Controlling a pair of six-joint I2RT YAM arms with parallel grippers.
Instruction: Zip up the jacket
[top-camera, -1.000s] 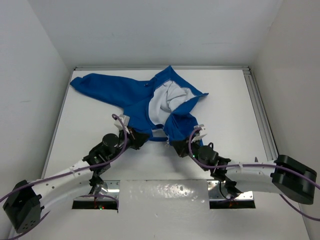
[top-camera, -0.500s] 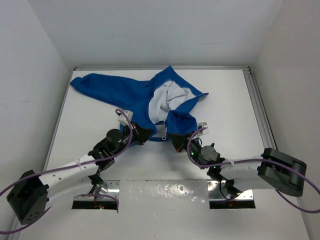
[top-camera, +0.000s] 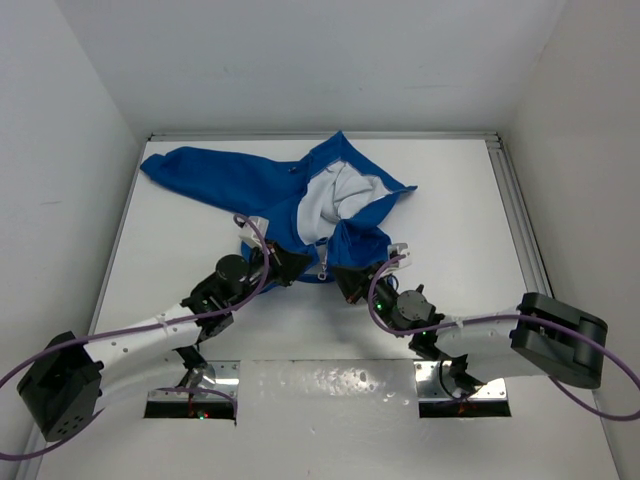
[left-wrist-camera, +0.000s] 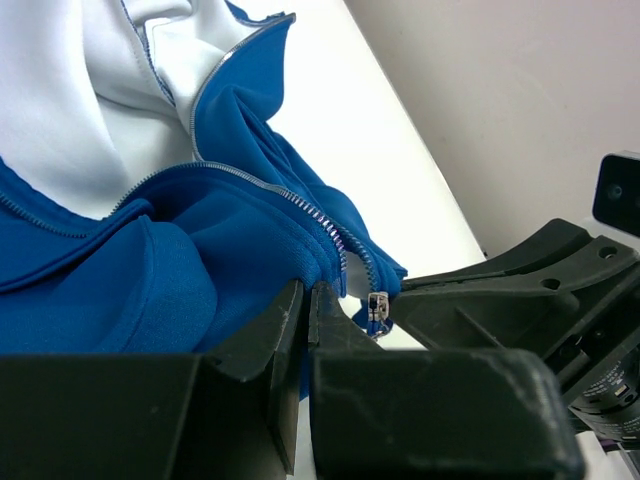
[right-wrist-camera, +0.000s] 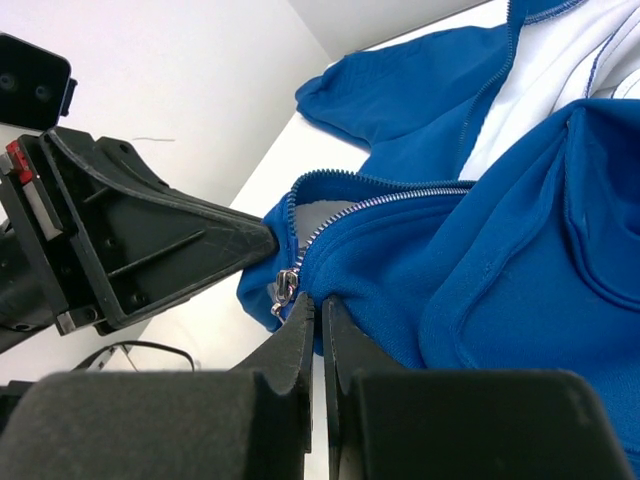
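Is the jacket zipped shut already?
No, the jacket lies open at the front, its white lining showing, and the zipper slider sits down at the hem.

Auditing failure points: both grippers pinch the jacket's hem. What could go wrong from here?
The left gripper and right gripper each pinch only the hem edge of the jacket, so fabric may slip out. The zipper slider hangs between them, held by neither, so the zipper halves may misalign.

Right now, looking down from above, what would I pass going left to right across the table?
Blue sleeve → left gripper → zipper pull → right gripper → metal rail on the far right. Both grippers pinch the jacket hem.
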